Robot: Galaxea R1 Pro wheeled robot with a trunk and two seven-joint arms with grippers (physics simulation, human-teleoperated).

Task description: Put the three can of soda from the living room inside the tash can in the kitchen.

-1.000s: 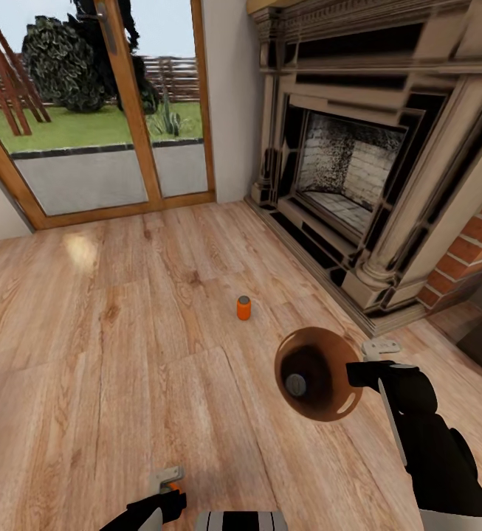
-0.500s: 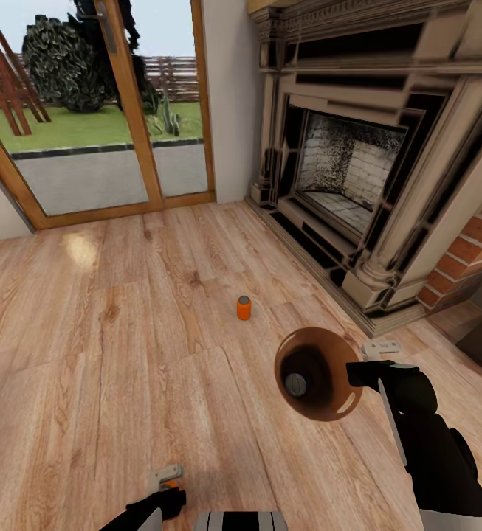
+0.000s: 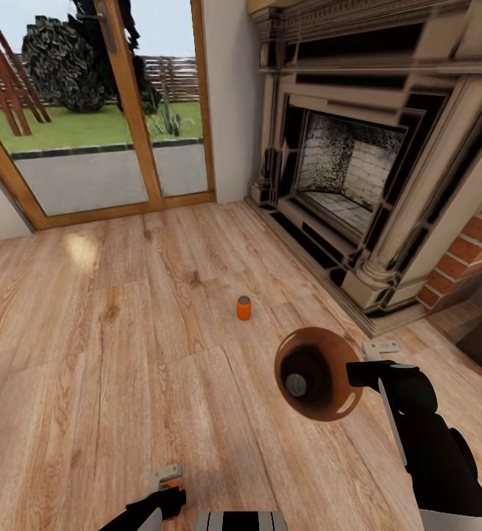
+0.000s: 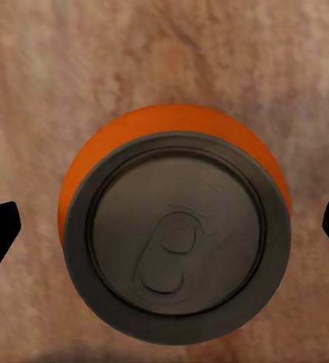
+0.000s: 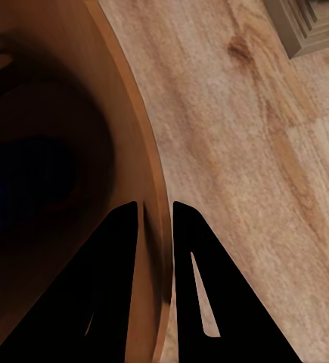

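Fingers (image 5: 122,249) of the right gripper (image 5: 155,227) are pinching the trash can (image 3: 322,376) rim. The left gripper (image 4: 164,227) is hovering, fingers spread, around a soda can (image 4: 175,234) on the floor (image 3: 122,354).

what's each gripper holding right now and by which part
Right gripper pinches the round orange-brown bin by its rim wall. Left gripper straddles an orange grey-topped soda can, fingers apart, not gripping.

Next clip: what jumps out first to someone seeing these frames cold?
The round orange-brown trash can, held off the wood floor by the right pincer clamped on its rim, with a grey can top inside. Next, a lone orange soda can upright on the floor before the fireplace. Another soda can sits between the left pincer's fingers.
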